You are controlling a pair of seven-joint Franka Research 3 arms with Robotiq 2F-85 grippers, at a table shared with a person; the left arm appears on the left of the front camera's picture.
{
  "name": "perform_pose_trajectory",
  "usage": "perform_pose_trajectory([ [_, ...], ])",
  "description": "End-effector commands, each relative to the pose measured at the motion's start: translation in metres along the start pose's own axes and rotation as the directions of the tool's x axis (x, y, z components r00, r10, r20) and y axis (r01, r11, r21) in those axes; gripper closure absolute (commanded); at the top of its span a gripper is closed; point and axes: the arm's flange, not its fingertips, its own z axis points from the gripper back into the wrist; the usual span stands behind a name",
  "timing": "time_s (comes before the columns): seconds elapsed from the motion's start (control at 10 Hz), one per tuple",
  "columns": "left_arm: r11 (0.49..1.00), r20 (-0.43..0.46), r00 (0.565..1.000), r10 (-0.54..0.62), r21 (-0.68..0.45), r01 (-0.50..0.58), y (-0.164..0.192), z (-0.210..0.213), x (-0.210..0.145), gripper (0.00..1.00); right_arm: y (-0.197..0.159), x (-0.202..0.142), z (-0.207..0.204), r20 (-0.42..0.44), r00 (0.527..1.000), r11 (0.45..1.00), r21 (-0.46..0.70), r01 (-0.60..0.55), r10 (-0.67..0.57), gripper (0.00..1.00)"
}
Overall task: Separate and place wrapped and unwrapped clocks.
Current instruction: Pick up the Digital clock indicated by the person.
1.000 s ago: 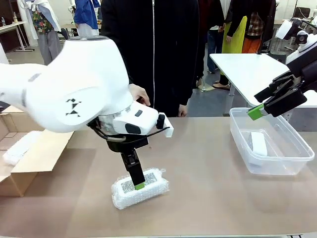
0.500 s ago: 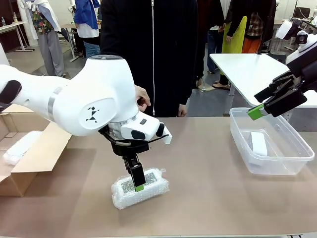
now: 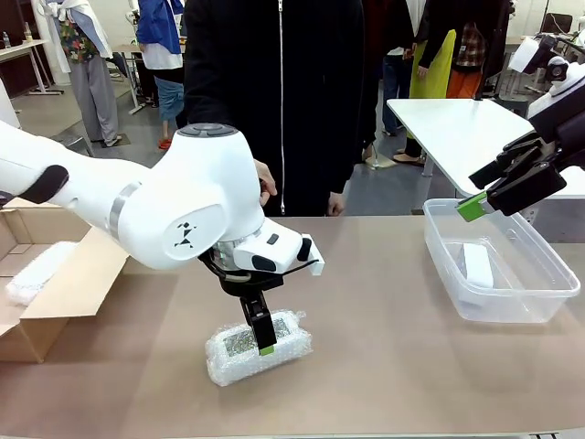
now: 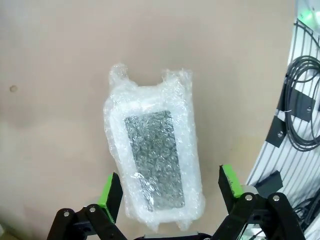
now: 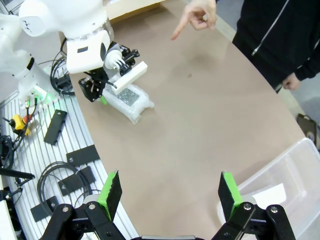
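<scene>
A wrapped clock, a bubble-wrap bundle with a grey speckled panel, lies on the brown table near the front. My left gripper hangs right over it. In the left wrist view the left gripper is open, with a green pad on either side of the near end of the bundle. A smooth white block lies in the clear bin at the right. My right gripper hovers open above the bin's near-left corner. In the right wrist view the right gripper holds nothing.
An open cardboard box sits at the left table edge with another bubble-wrap bundle in it. A person in black stands at the far side; one hand points down at the table. Cables and brackets lie along the robot's side.
The left arm has swung rightward and turned its wrist while staying over the wrapped clock. The right arm and the bundle have not moved.
</scene>
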Motion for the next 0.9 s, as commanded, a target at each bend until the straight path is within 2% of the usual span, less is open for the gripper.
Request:
perform_pose_trajectory([
  [0.0, 0.998, 0.022, 1.000, 0.003, 0.056, -0.004, 0.004, -0.014, 0.004, 0.00, 0.000, 0.001, -0.002, 0.016, 1.000, 0.999, 0.034, 0.009, -0.009, 0.00],
  [0.1, 0.998, 0.039, 0.999, -0.002, 0.063, -0.001, 0.005, -0.019, 0.004, 0.00, 0.000, 0.001, -0.002, 0.016, 1.000, 0.999, 0.034, 0.009, -0.009, 0.00],
  [0.8, 0.997, -0.028, 0.999, 0.047, 0.061, -0.045, 0.009, -0.038, 0.010, 0.00, 0.000, 0.001, -0.002, 0.016, 1.000, 0.999, 0.034, 0.009, -0.009, 0.00],
])
